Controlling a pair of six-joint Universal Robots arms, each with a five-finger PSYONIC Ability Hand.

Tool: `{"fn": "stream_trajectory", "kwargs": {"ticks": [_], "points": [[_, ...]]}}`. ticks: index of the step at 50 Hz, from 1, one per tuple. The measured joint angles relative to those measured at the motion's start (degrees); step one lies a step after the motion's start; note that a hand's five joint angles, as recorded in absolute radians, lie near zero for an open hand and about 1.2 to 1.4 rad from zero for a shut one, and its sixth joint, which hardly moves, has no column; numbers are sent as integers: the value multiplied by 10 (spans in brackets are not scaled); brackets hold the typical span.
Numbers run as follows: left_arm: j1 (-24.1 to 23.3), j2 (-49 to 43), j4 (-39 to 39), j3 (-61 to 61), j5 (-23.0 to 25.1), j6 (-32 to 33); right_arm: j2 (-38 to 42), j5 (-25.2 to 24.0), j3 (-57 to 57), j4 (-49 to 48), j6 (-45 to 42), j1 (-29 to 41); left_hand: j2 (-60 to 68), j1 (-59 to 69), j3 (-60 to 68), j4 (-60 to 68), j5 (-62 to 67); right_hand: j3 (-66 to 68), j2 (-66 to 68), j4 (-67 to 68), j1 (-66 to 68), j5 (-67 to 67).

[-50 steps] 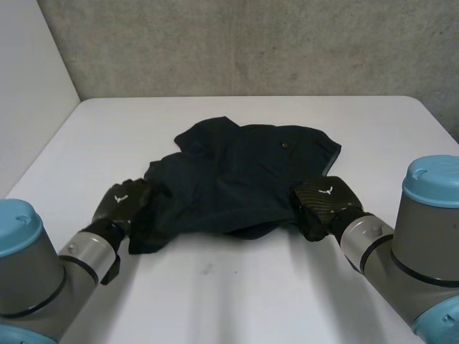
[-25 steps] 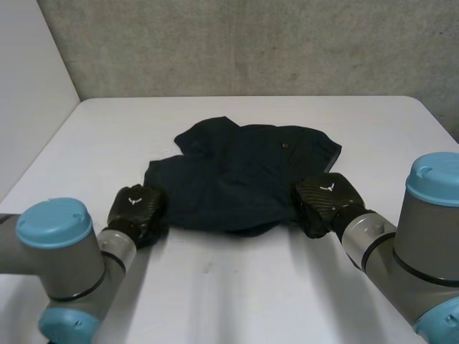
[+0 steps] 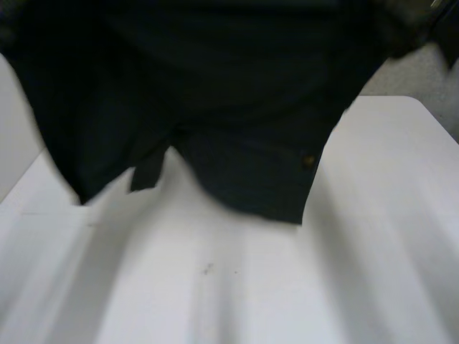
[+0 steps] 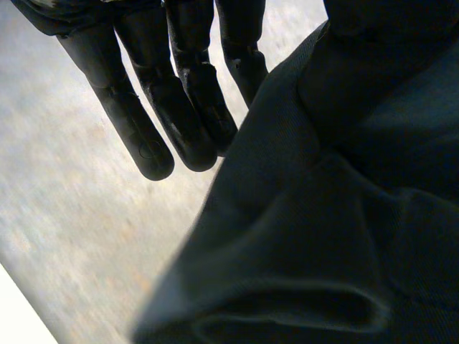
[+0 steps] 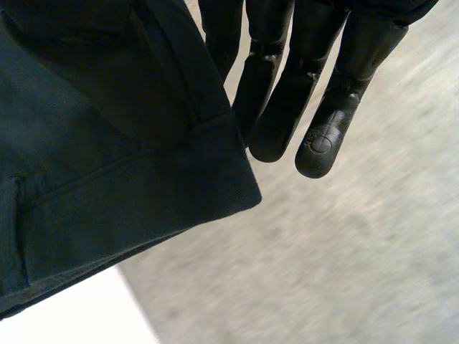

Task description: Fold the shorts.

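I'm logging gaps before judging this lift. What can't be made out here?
Far part of the table: head view, behind the raised shorts.
Shorts' upper edge: head view, cut off by the frame.
Whether the left hand grips the cloth: left wrist view, covered by cloth.
Whether the right hand grips it: right wrist view, covered by cloth.

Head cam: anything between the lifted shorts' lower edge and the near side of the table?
In the head view that stretch of the white table is bare below the hanging shorts, apart from a small dark speck.
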Motion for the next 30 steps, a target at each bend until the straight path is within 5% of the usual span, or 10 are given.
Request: {"fn": "stream_trajectory", "kwargs": {"ticks": [14,30], "points": [[2,-93,-82,126,33,-1,49,1,-87,55,1,-12,1,0,0,0,10,0,0,0,0,0],[1,-506,-66,188,32,72,339,47,-55,-18,1,-5,1,0,0,0,14,0,0,0,2,1]]}}
